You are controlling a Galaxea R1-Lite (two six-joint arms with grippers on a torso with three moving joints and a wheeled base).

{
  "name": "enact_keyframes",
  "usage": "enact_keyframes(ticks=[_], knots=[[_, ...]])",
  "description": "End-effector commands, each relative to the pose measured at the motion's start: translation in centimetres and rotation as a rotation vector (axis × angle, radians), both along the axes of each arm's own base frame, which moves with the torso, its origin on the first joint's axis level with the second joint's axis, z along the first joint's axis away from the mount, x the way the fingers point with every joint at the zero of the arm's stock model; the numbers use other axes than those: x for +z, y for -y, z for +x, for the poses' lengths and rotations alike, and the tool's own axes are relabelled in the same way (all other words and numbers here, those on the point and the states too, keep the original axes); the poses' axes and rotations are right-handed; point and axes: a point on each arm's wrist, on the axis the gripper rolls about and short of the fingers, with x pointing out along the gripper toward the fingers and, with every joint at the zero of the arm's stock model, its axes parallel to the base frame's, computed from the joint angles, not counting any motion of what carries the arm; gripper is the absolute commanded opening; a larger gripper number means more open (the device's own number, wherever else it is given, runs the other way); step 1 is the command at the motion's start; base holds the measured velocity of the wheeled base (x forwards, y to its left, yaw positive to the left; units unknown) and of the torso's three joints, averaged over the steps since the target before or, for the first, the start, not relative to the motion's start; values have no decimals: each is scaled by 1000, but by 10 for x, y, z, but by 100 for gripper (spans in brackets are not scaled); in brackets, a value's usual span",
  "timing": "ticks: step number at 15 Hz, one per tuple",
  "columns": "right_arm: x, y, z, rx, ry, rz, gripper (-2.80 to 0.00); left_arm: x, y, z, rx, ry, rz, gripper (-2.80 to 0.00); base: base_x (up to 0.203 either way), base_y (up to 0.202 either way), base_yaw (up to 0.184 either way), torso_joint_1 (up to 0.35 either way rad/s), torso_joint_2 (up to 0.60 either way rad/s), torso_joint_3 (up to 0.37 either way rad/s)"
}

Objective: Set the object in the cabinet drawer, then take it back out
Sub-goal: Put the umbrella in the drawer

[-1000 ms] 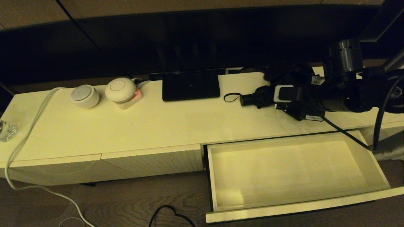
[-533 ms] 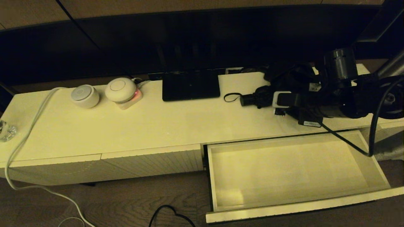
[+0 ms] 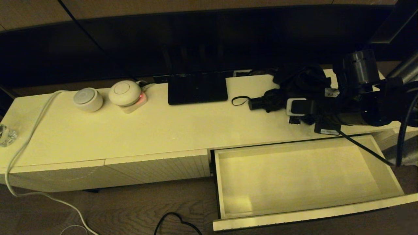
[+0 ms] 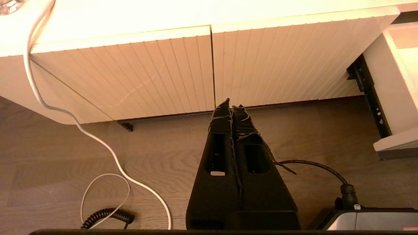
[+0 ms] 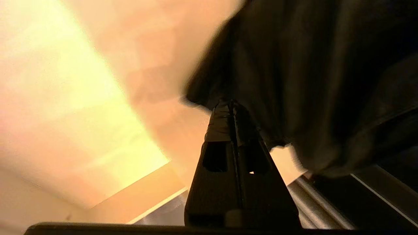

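The black umbrella (image 3: 266, 101) lies on the cabinet top at the right, its handle and thin wrist loop pointing left. Its bunched fabric (image 5: 310, 65) fills much of the right wrist view. My right gripper (image 3: 295, 119) hovers over the fabric end, near the cabinet's front edge, with its fingers (image 5: 225, 120) pressed together and their tips at the fabric's edge. The cabinet drawer (image 3: 307, 215) stands pulled out below it, and nothing lies inside. My left gripper (image 4: 231, 103) hangs low over the floor before the closed ribbed fronts, shut and holding nothing.
A flat black device (image 3: 197, 88) and two round white gadgets (image 3: 124, 93) sit along the back of the cabinet top. A white cable (image 3: 29, 137) trails off the left end to the floor. A black cable (image 3: 362, 143) from my right arm crosses the drawer's back corner.
My right arm has shifted right and a little toward the drawer side. The umbrella's handle has stayed where it was.
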Motion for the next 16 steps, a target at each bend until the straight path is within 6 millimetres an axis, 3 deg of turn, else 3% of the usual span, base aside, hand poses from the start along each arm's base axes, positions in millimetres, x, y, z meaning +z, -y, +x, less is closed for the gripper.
enact_keyframes(ticks=[1, 7, 10, 11, 16], knots=[[2, 7, -29, 13, -9, -11, -280, 0, 0, 0, 1, -1, 0, -280, 0, 0, 0, 0, 0, 0], [-8, 17, -78, 43, -42, -20, -280, 0, 0, 0, 1, -1, 0, -280, 0, 0, 0, 0, 0, 0], [-8, 17, -78, 43, -43, -16, -280, 0, 0, 0, 1, -1, 0, -280, 0, 0, 0, 0, 0, 0], [-6, 15, -73, 42, -37, -14, 0, 0, 0, 0, 1, -1, 0, -280, 0, 0, 0, 0, 0, 0], [-11, 12, -63, 40, -58, -18, 0, 0, 0, 0, 1, -1, 0, -280, 0, 0, 0, 0, 0, 0]])
